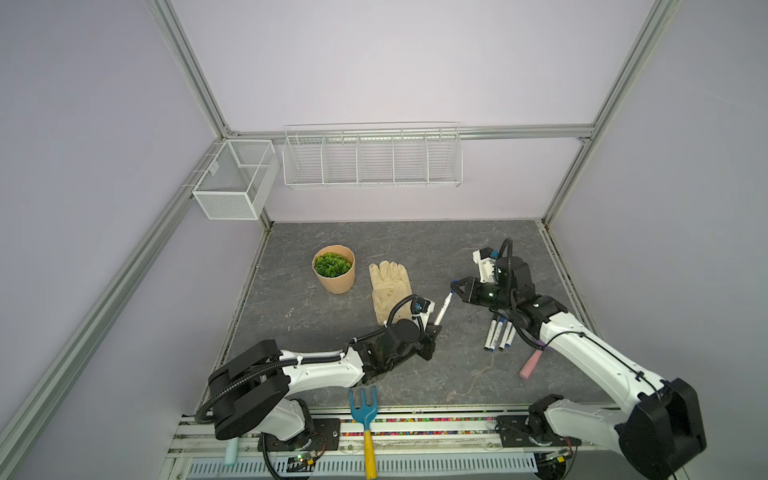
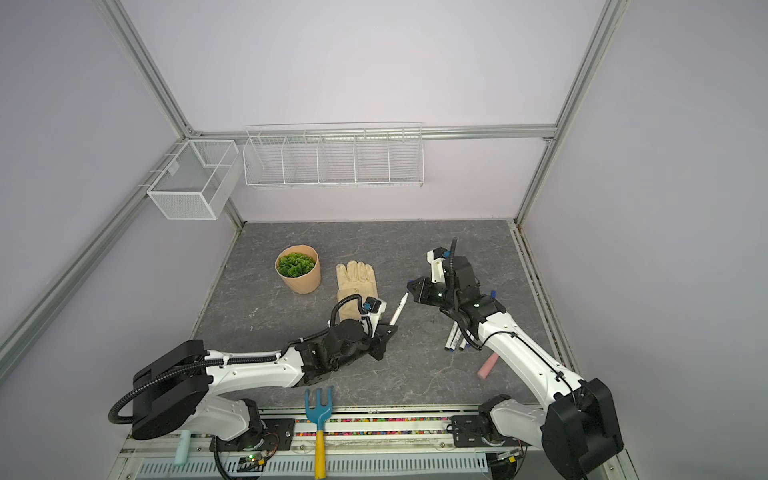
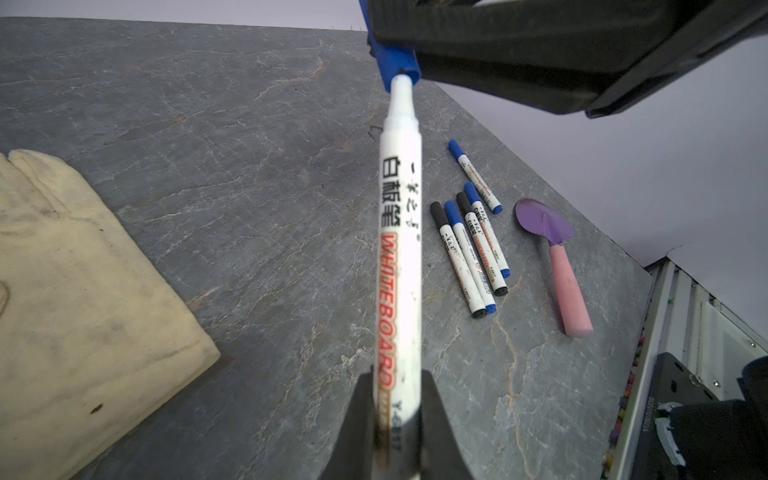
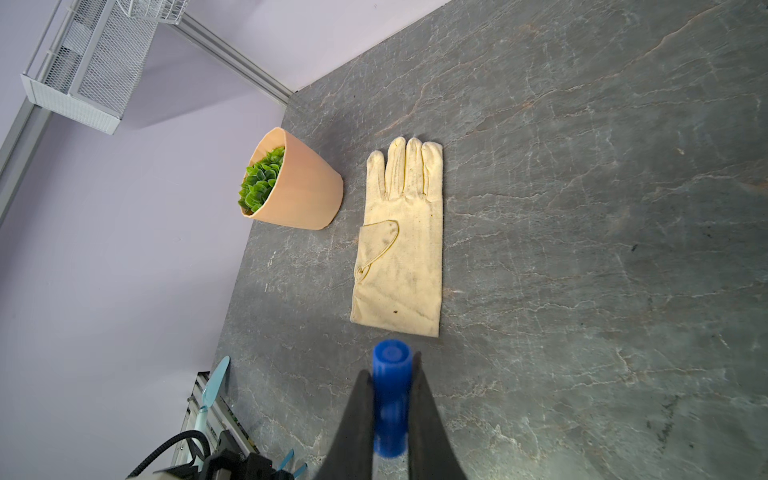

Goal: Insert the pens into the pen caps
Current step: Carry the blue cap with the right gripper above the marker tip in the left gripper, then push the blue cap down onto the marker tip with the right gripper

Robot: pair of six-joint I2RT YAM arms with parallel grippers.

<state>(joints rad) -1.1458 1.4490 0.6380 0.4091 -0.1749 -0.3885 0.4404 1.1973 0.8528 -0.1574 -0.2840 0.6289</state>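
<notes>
**Top views:** the L gripper (image 1: 435, 329) is clamping the tail end of one pen (image 1: 443, 309). The barrel is tilting up & away from its tips toward the R gripper (image 1: 454, 287). That one is hanging right at the pen's nib end w/ jaws pinched together, but what's in them is too small to tell here. Behind the R gripper, partly under its arm, the other pens (image 1: 496, 334) are lying on the table (image 1: 291, 299), w/ a pink-handled trowel (image 1: 532, 365) just past them. A glove (image 1: 388, 286) & plant pot (image 1: 333, 270) are sitting on the L gripper's far side, away from the R gripper.

**Left wrist:** the L fingers are squeezing the barrel from both sides. Out past them, the nib is just entering the mouth of a blue cap (image 3: 395, 62) that the R gripper is pinching. The white neck is showing in full, so the cap probably isn't seated yet. Beyond the held pen, on the R gripper's side, the other five pens are lying capped: 3 blue, 2 black. Four are bunched together & one is slightly apart.

**Right wrist:** the R fingers are clamping the blue cap's sides, w/ its closed end poking out past their tips. The pen isn't showing here, & no loose caps are showing on the table.

**Progress, as judged:** 5 of 6 are looking done & the 6th is mid-insertion. Remaining is pushing pen & cap fully together, approx. along one axis.
</notes>
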